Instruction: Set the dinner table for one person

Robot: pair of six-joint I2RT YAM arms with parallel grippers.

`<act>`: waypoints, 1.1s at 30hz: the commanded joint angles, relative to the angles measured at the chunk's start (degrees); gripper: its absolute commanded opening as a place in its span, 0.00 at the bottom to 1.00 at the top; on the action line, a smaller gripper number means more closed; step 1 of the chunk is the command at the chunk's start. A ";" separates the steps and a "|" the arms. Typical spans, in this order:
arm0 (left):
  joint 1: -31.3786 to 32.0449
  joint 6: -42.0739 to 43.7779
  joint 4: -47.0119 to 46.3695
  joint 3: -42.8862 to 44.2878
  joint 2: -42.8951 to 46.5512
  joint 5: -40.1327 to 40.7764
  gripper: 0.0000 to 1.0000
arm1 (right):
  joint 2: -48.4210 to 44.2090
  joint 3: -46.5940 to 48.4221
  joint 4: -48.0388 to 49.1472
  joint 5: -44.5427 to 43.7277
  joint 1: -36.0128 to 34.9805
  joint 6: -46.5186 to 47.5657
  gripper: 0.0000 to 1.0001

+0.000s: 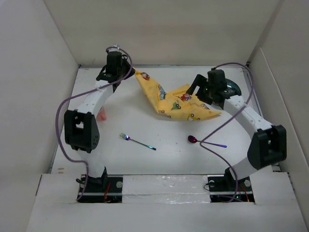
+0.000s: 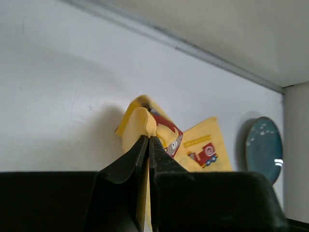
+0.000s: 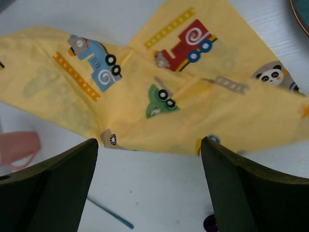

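White dinner table point(image 1: 145, 164): left claw point(image 2: 148, 137) pinches yellow cloth point(image 1: 178, 104) corner; right claw point(image 3: 149, 142) spread wide over cloth.

A yellow cloth point(image 3: 145, 82) printed with trains, cars and a panda lies rumpled across the upper half of the frame on the white table point(image 3: 154, 193). The tool point(image 3: 148, 145) hangs over its lower edge, and the two dark fingers point(image 3: 58, 188) at the lower left and lower right stand wide apart with nothing between them. A pink object point(image 3: 17, 147) shows at the left edge. A thin blue handle point(image 3: 108, 212) lies at lower centre, and a purple bit point(image 3: 210, 223) shows at the bottom edge. A dark teal plate rim point(image 3: 301, 12) cuts the upper right corner.
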State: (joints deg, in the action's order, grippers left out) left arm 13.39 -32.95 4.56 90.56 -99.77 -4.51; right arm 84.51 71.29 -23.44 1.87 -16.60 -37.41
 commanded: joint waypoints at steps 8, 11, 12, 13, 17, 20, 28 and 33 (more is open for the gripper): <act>-0.03 -5.46 -3.50 -0.30 -2.37 0.38 0.00 | 0.50 -9.13 3.05 -6.51 1.92 -8.55 0.69; -0.03 -4.58 -3.68 -0.56 -0.96 -0.23 0.00 | -4.08 -14.32 0.34 -12.84 1.92 -11.72 0.75; -0.03 -4.49 -3.77 -0.91 -0.70 -0.41 0.00 | -5.22 -15.64 0.07 -14.60 2.97 -12.16 0.78; -0.03 -4.41 -4.11 -1.26 -0.26 -1.02 0.00 | -6.02 -16.70 0.76 -14.70 3.67 -11.55 0.79; -0.03 -4.84 -6.22 -5.91 2.02 -2.16 0.00 | -2.45 -15.07 6.39 -5.15 6.76 -5.40 0.47; -0.03 -5.28 -6.58 -8.90 3.17 -3.31 0.00 | 3.97 -8.38 5.33 0.56 6.76 -1.28 0.38; -0.03 -4.58 -7.73 -16.30 7.30 -3.66 0.00 | 23.05 8.33 2.70 9.73 5.61 0.41 0.70; -0.03 -3.96 -8.07 -18.23 8.71 -4.01 0.00 | 26.14 9.05 2.08 10.35 5.09 0.06 0.71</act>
State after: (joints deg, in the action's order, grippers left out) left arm 13.41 -37.93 -0.64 72.97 -95.53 -7.73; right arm 110.87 78.28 -21.04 10.28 -10.98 -37.74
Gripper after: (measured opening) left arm 0.007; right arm 0.712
